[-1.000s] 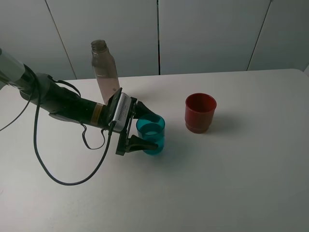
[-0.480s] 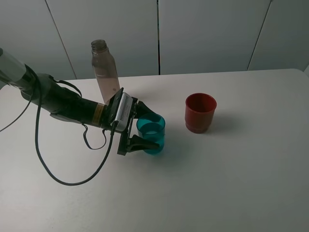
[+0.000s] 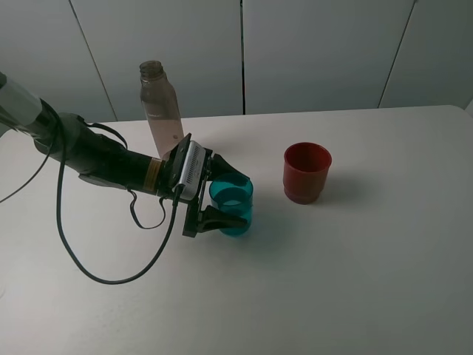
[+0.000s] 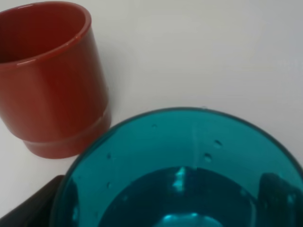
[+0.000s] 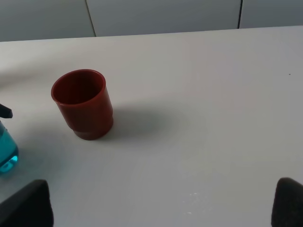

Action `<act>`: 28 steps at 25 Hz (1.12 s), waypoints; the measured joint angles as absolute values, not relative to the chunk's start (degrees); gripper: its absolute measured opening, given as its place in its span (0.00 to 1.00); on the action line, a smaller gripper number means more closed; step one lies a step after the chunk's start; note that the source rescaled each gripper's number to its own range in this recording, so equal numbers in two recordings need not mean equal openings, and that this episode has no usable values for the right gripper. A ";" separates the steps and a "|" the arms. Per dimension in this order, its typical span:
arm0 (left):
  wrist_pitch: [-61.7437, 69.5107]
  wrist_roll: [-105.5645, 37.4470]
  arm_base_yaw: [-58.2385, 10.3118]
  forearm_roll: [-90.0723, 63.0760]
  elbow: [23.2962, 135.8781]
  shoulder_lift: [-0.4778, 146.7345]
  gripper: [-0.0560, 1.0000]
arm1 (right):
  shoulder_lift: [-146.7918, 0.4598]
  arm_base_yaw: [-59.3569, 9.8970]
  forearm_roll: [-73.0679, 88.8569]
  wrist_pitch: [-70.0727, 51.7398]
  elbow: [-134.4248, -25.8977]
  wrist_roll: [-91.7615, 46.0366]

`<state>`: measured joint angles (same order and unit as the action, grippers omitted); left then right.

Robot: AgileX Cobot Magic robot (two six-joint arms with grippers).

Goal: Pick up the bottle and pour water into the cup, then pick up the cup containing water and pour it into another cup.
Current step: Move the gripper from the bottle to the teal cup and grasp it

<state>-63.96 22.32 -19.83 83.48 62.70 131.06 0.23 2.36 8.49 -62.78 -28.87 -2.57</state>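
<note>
The cup [image 3: 232, 211], a translucent teal tumbler, stands on the white table with water in it, as the left wrist view shows [image 4: 180, 179]. My left gripper [image 3: 240, 201] lies level with it, open, one finger [image 3: 225, 177] behind the cup and one in front. The other cup [image 3: 307, 171], red-brown and upright, stands a short way to the right [image 4: 47, 80] [image 5: 84, 104]. The bottle [image 3: 161, 103] is upright at the back, behind my left arm. My right gripper [image 5: 156, 203] hangs open over the table's right side, out of the exterior view.
The white table [image 3: 355, 281] stretches wide to the front and right. A black cable [image 3: 89, 274] loops from my left arm over the table's left part. Grey wall panels stand behind the table's far edge.
My left gripper has slid slightly to the right, further around the teal cup. Neither cup nor the bottle has moved.
</note>
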 joint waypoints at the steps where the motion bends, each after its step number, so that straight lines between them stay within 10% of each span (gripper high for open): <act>1: -63.96 22.32 -19.83 83.48 62.70 131.06 1.00 | 0.23 2.36 8.49 -62.78 -28.87 -2.57; 14: -63.96 22.32 -19.96 83.16 62.70 131.06 0.98 | 0.23 2.36 8.49 -62.78 -28.87 -2.57; 16: -63.96 22.32 -19.96 83.16 62.70 131.06 0.75 | 0.23 2.36 8.49 -62.78 -28.87 -2.57; 18: -63.96 22.32 -19.96 83.16 62.70 131.06 0.16 | 0.23 2.36 8.49 -62.78 -28.87 -2.57; 28: -63.84 22.32 -19.96 82.92 62.70 131.06 0.16 | 0.23 2.36 8.49 -62.78 -28.87 -2.57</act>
<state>-63.84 22.32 -19.96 82.92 62.70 131.06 0.23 2.36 8.49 -62.78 -28.87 -2.57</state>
